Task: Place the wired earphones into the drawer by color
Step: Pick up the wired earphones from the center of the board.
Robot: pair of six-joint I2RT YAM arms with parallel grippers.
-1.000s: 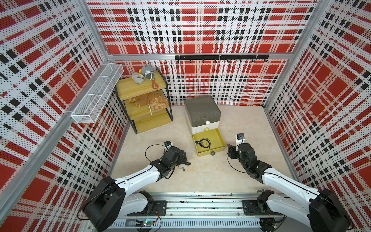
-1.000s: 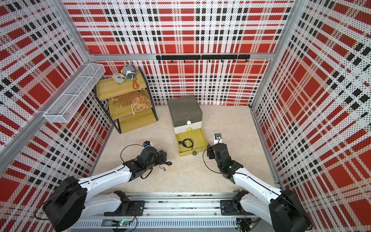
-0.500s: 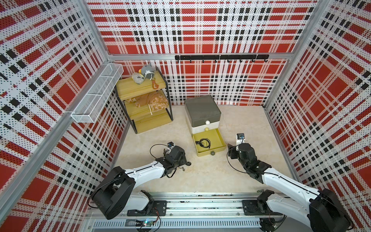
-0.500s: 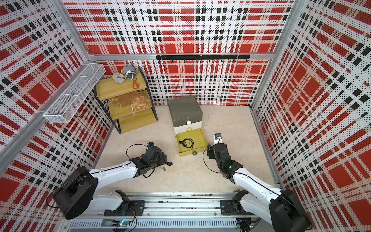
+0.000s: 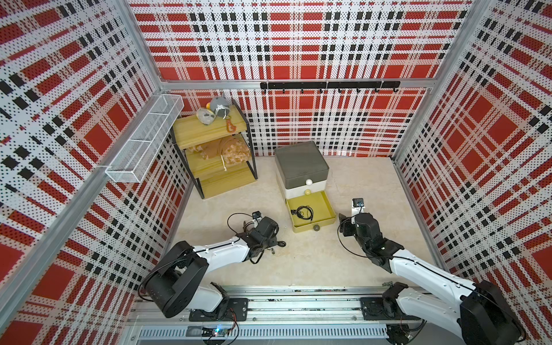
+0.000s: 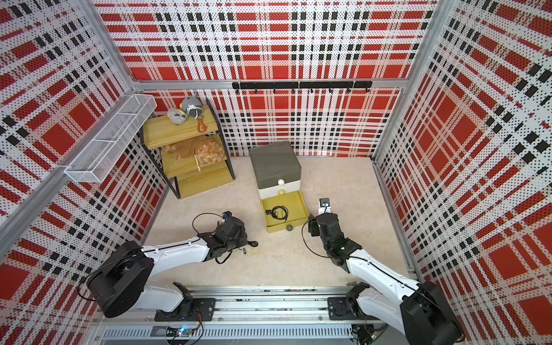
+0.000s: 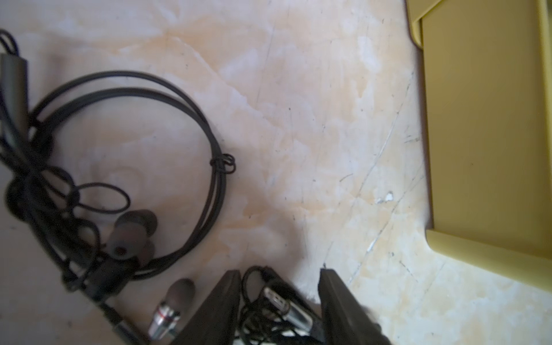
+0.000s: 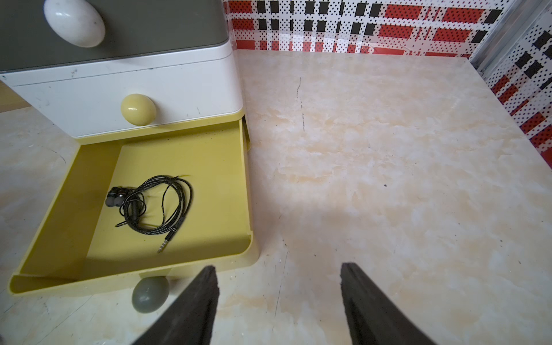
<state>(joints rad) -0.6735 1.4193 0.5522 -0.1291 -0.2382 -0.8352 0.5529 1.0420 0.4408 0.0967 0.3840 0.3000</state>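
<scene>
The drawer [image 5: 301, 167] chest stands mid-floor with its mustard bottom tier [image 8: 248, 179] pulled out. One black wired earphones bundle [image 5: 303, 212] [image 8: 152, 206] lies inside it. In the left wrist view, my left gripper [image 7: 280, 273] is low over the floor, left of the drawer. Its jaws are half narrowed, with gaps still showing, around a black earphones bundle [image 7: 277, 304] with a silver piece. Another black coil [image 7: 119, 179] lies just beside it. My right gripper [image 8: 277, 267] [image 5: 343, 224] is open and empty over bare floor by the grey knob [image 8: 149, 294].
A yellow wooden rack [image 5: 215, 149] with soft toys stands at the back left. A white wire basket [image 5: 143, 140] hangs on the left wall and a black hook rail [image 5: 328, 85] on the back wall. The upper two drawer tiers are shut.
My left arm has reached slightly farther over the black earphones on the floor, and its jaws have narrowed around one bundle. The right arm has not moved.
</scene>
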